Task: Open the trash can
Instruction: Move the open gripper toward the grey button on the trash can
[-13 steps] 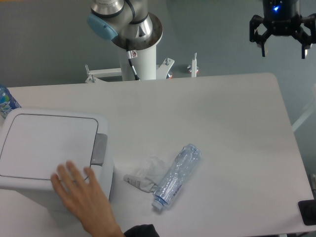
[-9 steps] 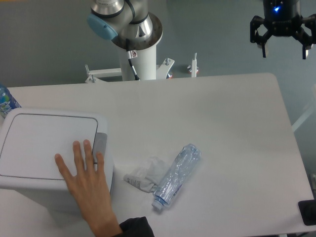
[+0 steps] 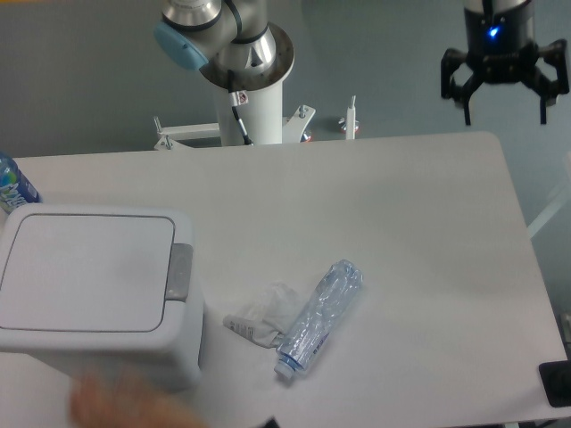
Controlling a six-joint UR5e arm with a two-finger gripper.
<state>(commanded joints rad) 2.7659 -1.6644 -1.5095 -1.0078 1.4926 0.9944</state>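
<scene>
The white trash can [image 3: 94, 294] stands at the table's front left, its flat lid [image 3: 85, 272] shut and its grey push-button tab [image 3: 180, 272] on the right side of the lid. My gripper [image 3: 504, 111] hangs open and empty high above the table's far right corner, far from the can. A blurred human hand [image 3: 125, 406] is at the bottom edge, in front of the can and off the lid.
A crushed clear plastic bottle [image 3: 318, 316] and a crumpled wrapper [image 3: 263, 314] lie right of the can. A blue-labelled bottle [image 3: 11, 183] stands behind the can at the left edge. The arm's base [image 3: 245, 80] is at the back. A dark object [image 3: 555, 383] sits at the front right corner.
The human hand has left the lid and pulled back toward the bottom edge. The trash can has shifted slightly. My gripper has moved a little.
</scene>
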